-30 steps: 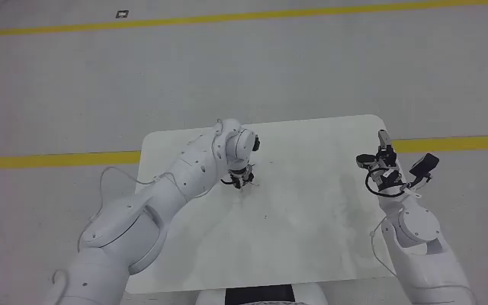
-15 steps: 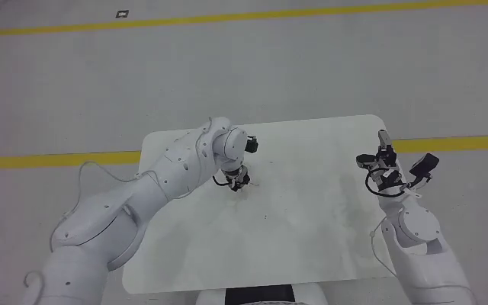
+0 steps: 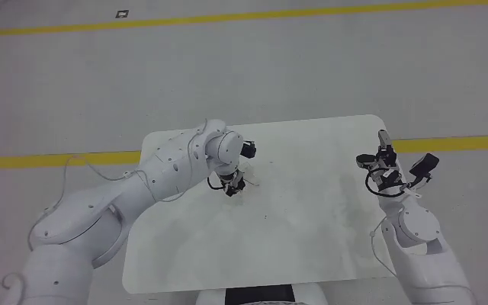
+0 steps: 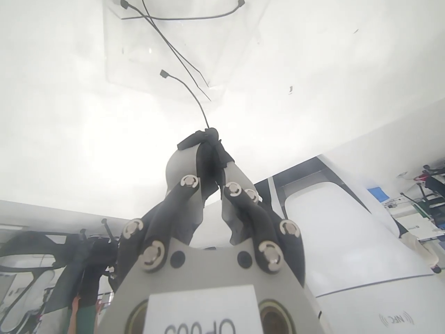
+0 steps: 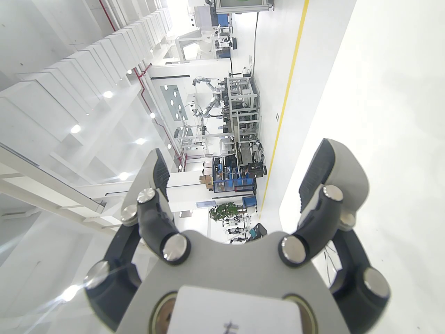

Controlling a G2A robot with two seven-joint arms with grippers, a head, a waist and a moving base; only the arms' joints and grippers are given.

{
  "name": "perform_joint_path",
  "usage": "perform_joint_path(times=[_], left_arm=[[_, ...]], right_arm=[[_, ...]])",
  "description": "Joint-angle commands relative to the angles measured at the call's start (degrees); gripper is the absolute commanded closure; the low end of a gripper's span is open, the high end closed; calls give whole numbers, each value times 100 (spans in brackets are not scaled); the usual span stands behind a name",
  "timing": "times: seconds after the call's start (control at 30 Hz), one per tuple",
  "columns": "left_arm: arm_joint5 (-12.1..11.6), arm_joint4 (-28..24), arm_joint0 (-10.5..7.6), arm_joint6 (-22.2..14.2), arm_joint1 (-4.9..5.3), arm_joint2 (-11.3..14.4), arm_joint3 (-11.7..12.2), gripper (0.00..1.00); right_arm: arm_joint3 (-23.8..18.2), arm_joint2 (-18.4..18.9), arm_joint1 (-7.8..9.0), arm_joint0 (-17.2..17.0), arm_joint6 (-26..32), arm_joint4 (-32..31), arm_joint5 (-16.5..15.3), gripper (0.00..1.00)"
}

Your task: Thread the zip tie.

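Note:
My left gripper (image 4: 210, 138) is shut on the tail end of a thin black zip tie (image 4: 186, 88), whose square head hangs free just above the table. In the top view that gripper (image 3: 231, 185) sits over the left-middle of the white table (image 3: 305, 221). Beyond it a clear plastic tray (image 4: 250, 32) holds three more black zip ties (image 4: 163, 32), crossing one another. My right gripper (image 5: 236, 175) is open and empty, held in the air pointing out at the room; from above it (image 3: 383, 152) stays at the table's right edge.
The floor past the table's far edge carries yellow lines (image 3: 61, 160). Machines and racks (image 5: 236, 123) stand far off in the room.
The left arm has swung its elbow outward and its gripper has drifted slightly left and nearer on the table. The right arm has kept still.

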Motion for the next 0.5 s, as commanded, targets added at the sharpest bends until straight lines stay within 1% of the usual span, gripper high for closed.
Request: perform_joint_path(times=[0.0, 0.1, 0.13, 0.2, 0.23, 0.33, 0.37, 0.4, 0.47], left_arm=[[0, 0, 0, 0, 0, 0, 0, 100], [-4, -3, 20, 45, 1, -1, 10, 100], [-60, -18, 74, 153, 12, -15, 65, 100], [-267, 1, 53, 106, 50, -39, 65, 100], [-309, 49, 38, 76, 84, -50, 65, 100], [-486, 59, 51, 56, 247, -169, -27, 100], [-592, 45, 79, 112, 334, -245, -111, 100], [-633, 58, 101, 120, 406, -294, -167, 100], [-745, 86, 155, 157, 555, -402, -359, 100]], right_arm=[[0, 0, 0, 0, 0, 0, 0, 0], [0, 0, 0, 0, 0, 0, 0, 0], [0, 0, 0, 0, 0, 0, 0, 0], [0, 0, 0, 0, 0, 0, 0, 0], [0, 0, 0, 0, 0, 0, 0, 0], [0, 0, 0, 0, 0, 0, 0, 0], [0, 0, 0, 0, 0, 0, 0, 0], [0, 0, 0, 0, 0, 0, 0, 0], [0, 0, 0, 0, 0, 0, 0, 0]])
